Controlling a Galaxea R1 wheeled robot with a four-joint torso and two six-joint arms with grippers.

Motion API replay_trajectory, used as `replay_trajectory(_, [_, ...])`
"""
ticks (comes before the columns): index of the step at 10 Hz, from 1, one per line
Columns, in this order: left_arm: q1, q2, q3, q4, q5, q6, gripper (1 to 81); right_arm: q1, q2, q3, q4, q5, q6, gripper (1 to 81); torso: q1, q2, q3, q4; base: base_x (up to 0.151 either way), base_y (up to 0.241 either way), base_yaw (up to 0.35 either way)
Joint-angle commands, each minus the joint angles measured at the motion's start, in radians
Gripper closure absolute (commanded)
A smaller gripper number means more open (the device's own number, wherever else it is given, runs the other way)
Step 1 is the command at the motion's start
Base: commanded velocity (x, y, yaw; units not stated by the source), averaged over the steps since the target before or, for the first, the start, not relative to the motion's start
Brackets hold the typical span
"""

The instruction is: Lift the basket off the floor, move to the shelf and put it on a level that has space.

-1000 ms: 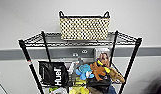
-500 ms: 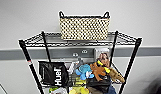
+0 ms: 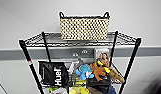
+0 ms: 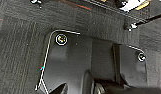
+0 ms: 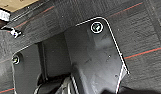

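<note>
plain pale wall (image 3: 26,20) standing behind, with a grey band running across it. in front of it, standing tall, the black wire shelf (image 3: 29,65). sitting on the top level (image 3: 126,37) of the shelf, the woven basket (image 3: 84,28), upright, near the back, about in the middle between the posts. resting flat on the wire grid, with two little dark loop handles sticking up at its ends. nothing touching the basket, nothing holding it.

lying on the tier below, soft toys: a blue one (image 3: 83,71) and a brown one (image 3: 102,70) side by side, a black bag with white letters (image 3: 54,73) beside them, and a box (image 3: 102,55) standing behind the toys.

looking down from both wrists, dark grey carpet floor (image 4: 18,50) with thin reddish streaks. showing at one edge of the left wrist view, a small caster wheel (image 4: 131,26) of the shelf. showing in one corner of the right wrist view, a bit of a light brown cardboard box.

cannot tell if the left end effector or the right end effector is wide or narrow; only dark robot parts showing there.

looking done, judging from this: basket off the floor, sitting on a level with room. seeming to have little or nothing left to do.
</note>
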Motion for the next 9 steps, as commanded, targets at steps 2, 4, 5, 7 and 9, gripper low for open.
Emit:
replay_trajectory(2, [-0.020,0.105,-0.191,0.043,0.064,0.002,1.0,-0.003,0.114,-0.184,-0.020,0.018,-0.020,1.0,0.000,0.000,0.000,0.000,0.000,0.000,0.000])
replay_trajectory(4, [-0.011,0.140,-0.224,0.047,0.066,0.002,1.0,-0.016,0.137,-0.211,-0.020,0.018,-0.017,1.0,0.000,0.000,0.000,0.000,0.000,0.000,0.000])
replay_trajectory(5, [-0.011,0.157,-0.252,0.047,0.068,0.002,1.0,-0.025,0.139,-0.209,-0.020,0.016,-0.016,1.0,0.000,-0.001,0.000,0.000,0.000,0.000,0.000])
replay_trajectory(7, [-0.011,0.197,-0.319,0.047,0.084,0.015,1.0,-0.044,0.142,-0.214,-0.020,0.018,-0.016,1.0,0.000,-0.001,0.000,0.000,0.000,0.000,0.000])
replay_trajectory(9, [-0.011,0.215,-0.336,0.047,0.084,0.015,1.0,-0.058,0.142,-0.208,-0.020,0.018,-0.017,1.0,0.000,-0.001,0.000,0.000,0.000,0.000,0.000])
